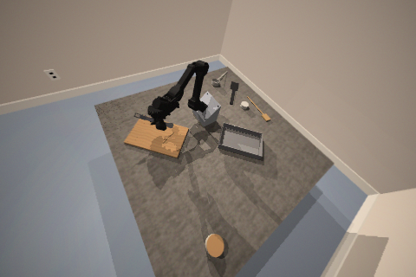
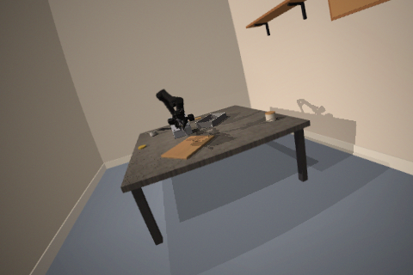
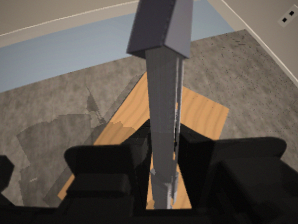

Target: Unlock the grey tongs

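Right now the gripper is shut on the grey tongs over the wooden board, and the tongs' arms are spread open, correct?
Not quite: the wrist view shows the grey tongs with arms still together, not spread. The gripper is shut on them over the wooden board.

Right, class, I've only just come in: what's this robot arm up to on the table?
The arm's gripper is shut on the grey tongs, holding them over the wooden board. In the wrist view the tongs' two arms lie close together, so they look closed. The roasting tin sits apart to one side with nothing across it. The tongs have not been set down yet.
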